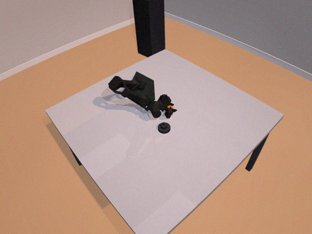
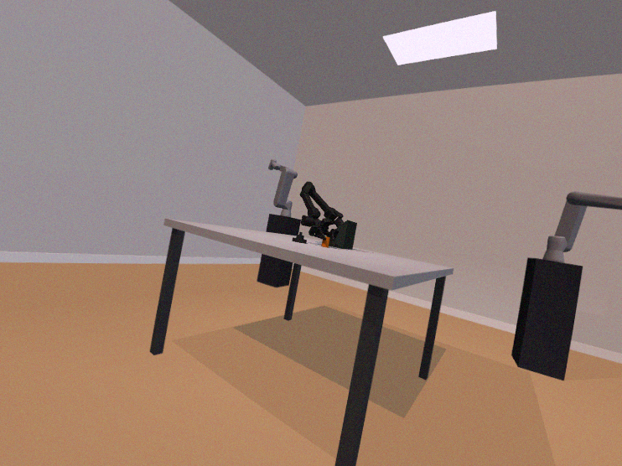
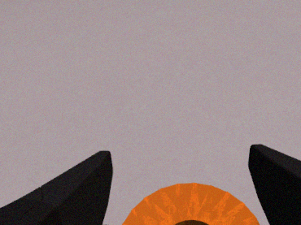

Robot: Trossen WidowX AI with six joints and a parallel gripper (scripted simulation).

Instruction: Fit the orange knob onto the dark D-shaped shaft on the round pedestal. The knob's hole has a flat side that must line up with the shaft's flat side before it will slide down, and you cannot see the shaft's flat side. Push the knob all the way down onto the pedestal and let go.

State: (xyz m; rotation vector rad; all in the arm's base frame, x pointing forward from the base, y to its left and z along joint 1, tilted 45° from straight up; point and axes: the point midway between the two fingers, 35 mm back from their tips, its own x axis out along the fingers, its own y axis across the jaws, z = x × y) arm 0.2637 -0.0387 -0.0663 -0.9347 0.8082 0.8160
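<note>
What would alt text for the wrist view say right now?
An orange knob with a D-shaped hole sits low in the frame between two dark fingers spread apart and clear of it, so the gripper is open. Grey table fills the rest.

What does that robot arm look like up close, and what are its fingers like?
The arm is matte black and chunky, built of blocky faceted links, on a dark box base. Its gripper ends in two plain black fingers tapering to points. No cables or markings show.
</note>
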